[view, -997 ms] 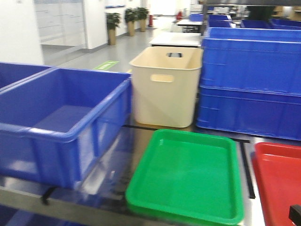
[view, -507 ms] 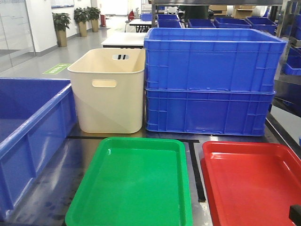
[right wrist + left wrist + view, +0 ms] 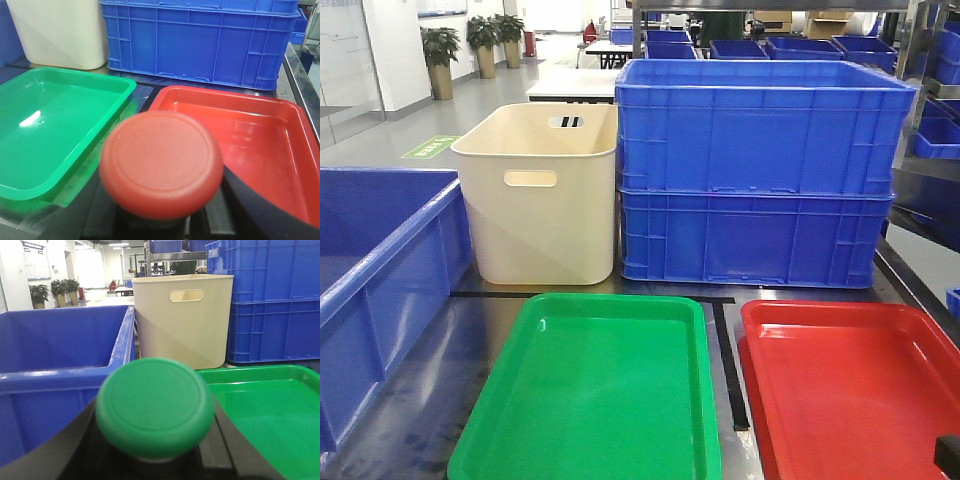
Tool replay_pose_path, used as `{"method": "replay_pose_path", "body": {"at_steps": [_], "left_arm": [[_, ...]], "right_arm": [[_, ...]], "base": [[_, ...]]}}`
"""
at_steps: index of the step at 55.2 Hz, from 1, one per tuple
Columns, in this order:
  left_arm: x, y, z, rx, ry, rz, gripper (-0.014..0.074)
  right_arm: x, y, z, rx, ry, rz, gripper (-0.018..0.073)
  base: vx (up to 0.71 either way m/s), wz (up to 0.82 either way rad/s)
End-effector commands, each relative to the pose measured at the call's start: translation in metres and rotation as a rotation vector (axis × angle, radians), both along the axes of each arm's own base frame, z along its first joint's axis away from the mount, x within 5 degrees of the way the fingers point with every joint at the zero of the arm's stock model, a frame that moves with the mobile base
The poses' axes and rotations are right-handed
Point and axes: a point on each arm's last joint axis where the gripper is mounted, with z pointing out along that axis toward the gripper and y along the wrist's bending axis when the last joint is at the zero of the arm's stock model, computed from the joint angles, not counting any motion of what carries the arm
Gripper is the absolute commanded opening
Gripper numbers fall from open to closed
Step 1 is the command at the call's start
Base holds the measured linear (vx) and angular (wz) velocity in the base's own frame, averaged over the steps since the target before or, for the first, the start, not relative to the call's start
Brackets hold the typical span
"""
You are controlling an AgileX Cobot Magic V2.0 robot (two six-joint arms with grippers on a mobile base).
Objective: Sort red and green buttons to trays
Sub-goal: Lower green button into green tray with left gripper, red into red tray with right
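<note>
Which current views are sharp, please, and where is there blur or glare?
Front view: sharp, soft reflections on the green tray and red tray. Left wrist view: green button slightly soft, background crisp. Right wrist view: red button blurred, a glare streak on the green tray.

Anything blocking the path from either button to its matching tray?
Nothing visible. The red button is close to the empty red tray, and the green button is close to the empty green tray. No object lies between either pair.
</note>
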Motion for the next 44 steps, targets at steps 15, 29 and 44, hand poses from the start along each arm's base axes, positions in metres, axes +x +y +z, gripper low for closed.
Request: {"method": "replay_pose_path", "body": {"at_steps": [15,29,44], "left_arm": [[-0.001,-0.004,0.020,-0.032,-0.127,-0.042,0.0000],[0.020,-0.010,0.028,-0.143,-0.143,-0.108,0.0000],[0.110,-0.072,0.050,-0.076,-0.038,-0.638,0.0000]], "right_arm": [[0.001,0.000,0.019,0.018,-0.128,0.003,-0.0010],[0.018,0.004,0.028,0.046,-0.263,0.010,-0.0010],[0.067,0.015,0.010,-0.019,-0.276,0.013,-0.0010]], "base": [[0.00,0.00],[0.00,0.00],[0.00,0.00]]}}
